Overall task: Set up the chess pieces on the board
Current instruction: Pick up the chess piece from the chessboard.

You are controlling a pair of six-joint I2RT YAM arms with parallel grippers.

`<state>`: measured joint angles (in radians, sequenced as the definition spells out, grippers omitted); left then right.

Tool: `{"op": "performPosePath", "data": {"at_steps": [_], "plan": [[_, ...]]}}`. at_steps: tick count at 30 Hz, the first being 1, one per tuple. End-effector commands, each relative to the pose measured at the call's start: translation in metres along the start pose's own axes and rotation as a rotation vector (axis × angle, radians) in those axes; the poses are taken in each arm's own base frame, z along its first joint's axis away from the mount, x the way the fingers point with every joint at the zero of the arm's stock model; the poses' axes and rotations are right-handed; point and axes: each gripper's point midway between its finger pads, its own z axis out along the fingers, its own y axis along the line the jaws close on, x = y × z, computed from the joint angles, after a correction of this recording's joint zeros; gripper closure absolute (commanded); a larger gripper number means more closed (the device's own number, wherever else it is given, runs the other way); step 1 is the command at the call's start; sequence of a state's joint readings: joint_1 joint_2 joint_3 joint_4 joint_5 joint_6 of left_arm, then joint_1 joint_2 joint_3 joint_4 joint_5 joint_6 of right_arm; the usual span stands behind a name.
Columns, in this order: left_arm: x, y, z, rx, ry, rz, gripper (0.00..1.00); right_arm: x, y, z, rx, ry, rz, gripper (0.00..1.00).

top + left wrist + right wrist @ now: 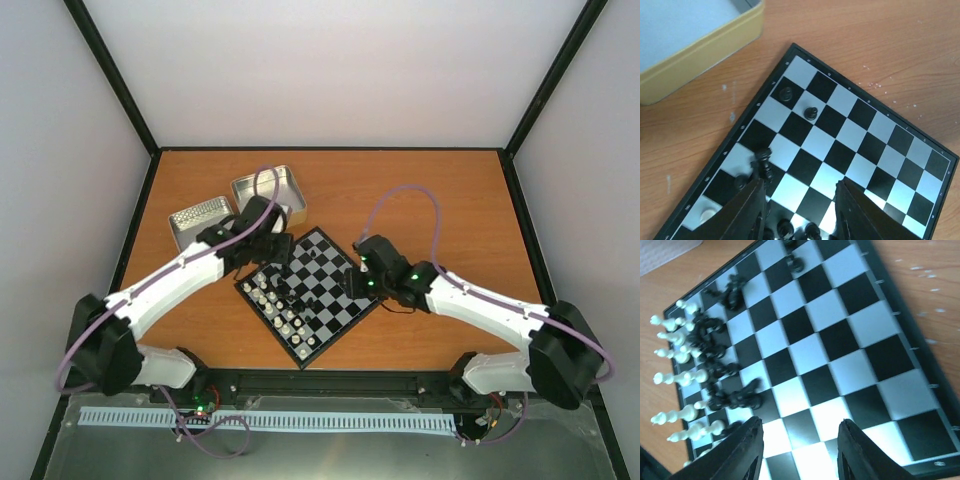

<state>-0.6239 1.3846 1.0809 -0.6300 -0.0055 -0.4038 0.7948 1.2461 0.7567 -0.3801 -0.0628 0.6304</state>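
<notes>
The board (335,262) lies turned like a diamond mid-table. White chess pieces (278,308) line its near-left edge, with black ones (300,292) just inside them. My left gripper (275,256) hovers over the board's back-left edge, open. In the left wrist view a black piece (765,161) stands just outside the left finger (747,210), and nothing is between the jaws of the left gripper (799,192). Two black pieces (786,93) (811,113) stand farther off. My right gripper (800,435) is open over bare squares, with black pieces (735,397) and white pieces (675,375) to its left.
Two silver metal tins sit behind the board at the left: a ribbed one (200,222) and an open one (268,190), whose yellowish wall (705,45) shows in the left wrist view. Bare wooden tabletop (440,200) lies to the right and behind.
</notes>
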Motion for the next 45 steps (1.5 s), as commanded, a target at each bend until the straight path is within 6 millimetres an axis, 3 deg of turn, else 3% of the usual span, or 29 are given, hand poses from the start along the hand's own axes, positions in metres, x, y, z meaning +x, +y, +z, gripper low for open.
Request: {"op": "performPosePath", "data": {"at_steps": [1, 4, 8, 12, 16, 22, 45], "plan": [[-0.027, 0.014, -0.038, -0.044, -0.238, -0.06, 0.59, 0.007, 0.026, 0.006, 0.042, 0.057, -0.078, 0.59], [-0.034, 0.031, -0.065, -0.106, -0.357, -0.07, 0.55, 0.012, 0.039, 0.016, 0.074, 0.095, -0.125, 0.61], [-0.045, 0.043, -0.115, -0.133, -0.556, -0.058, 0.49, 0.019, 0.05, 0.032, 0.107, 0.155, -0.174, 0.63], [-0.048, 0.057, -0.159, -0.175, -0.73, -0.063, 0.32, 0.033, 0.061, 0.047, 0.105, 0.229, -0.22, 0.63], [-0.042, 0.07, -0.184, -0.2, -0.842, -0.089, 0.13, 0.041, 0.07, 0.059, 0.103, 0.276, -0.237, 0.63], [-0.037, 0.072, -0.196, -0.182, -0.899, -0.092, 0.01, 0.047, 0.074, 0.071, 0.115, 0.317, -0.256, 0.67], [-0.038, 0.069, -0.186, -0.176, -0.857, -0.089, 0.0, 0.048, 0.067, 0.089, 0.161, 0.309, -0.249, 0.88]]}}
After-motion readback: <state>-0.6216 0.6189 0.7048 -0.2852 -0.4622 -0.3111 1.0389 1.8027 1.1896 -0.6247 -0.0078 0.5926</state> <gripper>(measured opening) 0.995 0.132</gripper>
